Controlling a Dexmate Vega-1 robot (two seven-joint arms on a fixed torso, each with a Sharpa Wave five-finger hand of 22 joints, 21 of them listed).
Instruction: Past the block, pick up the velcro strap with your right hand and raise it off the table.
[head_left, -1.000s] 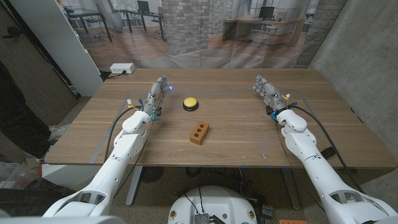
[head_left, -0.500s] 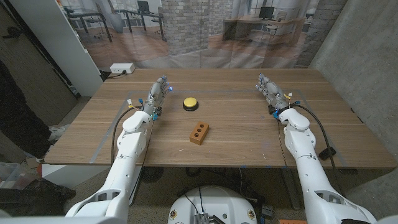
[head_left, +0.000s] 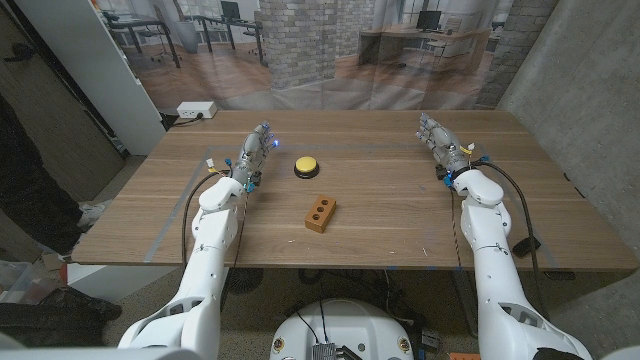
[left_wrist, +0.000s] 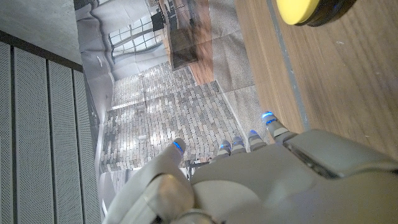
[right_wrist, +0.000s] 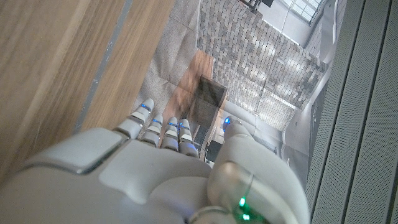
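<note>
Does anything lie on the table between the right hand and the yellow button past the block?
No. In the head view, bare wood runs from the right hand to the yellow button; the block sits nearer.

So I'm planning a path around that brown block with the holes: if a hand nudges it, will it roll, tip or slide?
The block lies low on a broad flat face, so it probably slides rather than tips. Its squared edges make rolling unlikely. It looks rigid; its weight cannot be judged.

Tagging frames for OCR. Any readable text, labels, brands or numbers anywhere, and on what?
No text can be read in any view.
Yellow button: no marking shows.
Wooden block: three holes, no print.
Left hand and right hand: only lights, no labels.
White box behind the table: too small to tell.
</note>
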